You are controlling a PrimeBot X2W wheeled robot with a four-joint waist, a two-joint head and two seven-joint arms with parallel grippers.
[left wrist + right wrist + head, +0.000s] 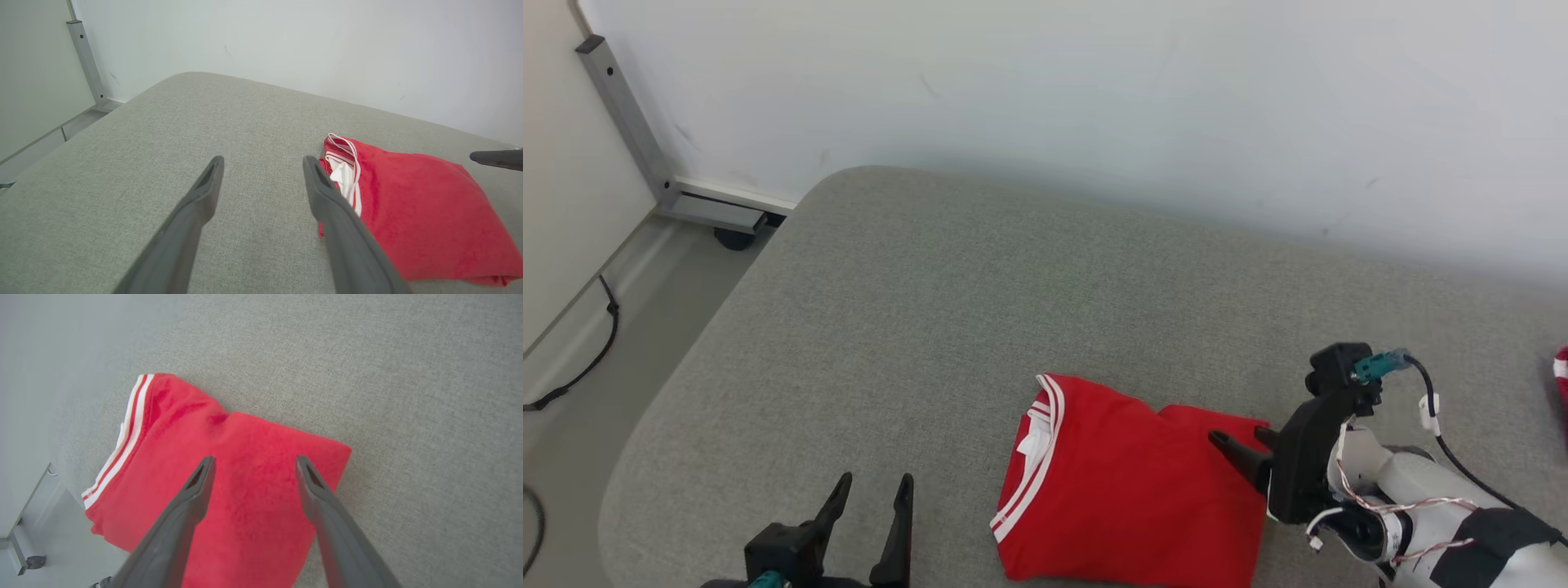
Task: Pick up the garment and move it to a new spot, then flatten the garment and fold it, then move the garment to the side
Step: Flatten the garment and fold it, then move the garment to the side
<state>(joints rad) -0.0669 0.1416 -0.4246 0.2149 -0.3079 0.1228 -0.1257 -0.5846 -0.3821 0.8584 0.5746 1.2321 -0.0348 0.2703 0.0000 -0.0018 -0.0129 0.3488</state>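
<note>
Garment (pixel 1127 482): a red top with white-striped trim, lying folded into a compact, roughly rectangular packet on the grey fabric-covered worktop (pixel 980 278), near the front edge and right of centre in the head view. Starting at the far left, a dark cable (pixel 588 359) trails on the floor and a grey metal post (pixel 621 114) stands against the wall; neither bears on the work. Next, the left gripper (pixel 874 482) sits low at the front, its fingers spread wide and holding nothing, pointing over bare worktop just left of the garment and apart from it. The left wrist view confirms the striped neckline faces that side. The packet itself lies flat, with tidy edges and one slight dip along its far edge. At its right end the right gripper (pixel 1240 439) is poised over the far right corner, its fingers fully parted with no cloth between them. The right wrist view shows red fabric beneath both tips, but whether they touch it cannot be told. At the extreme right edge, a red-and-white scrap (pixel 1561 380) is too cropped to identify. Assessment: relocating, flattening and folding appear complete. Whether the present spot already counts as "the side" cannot be settled from these views; if not, one last grasp and shift of the packet is left.
</note>
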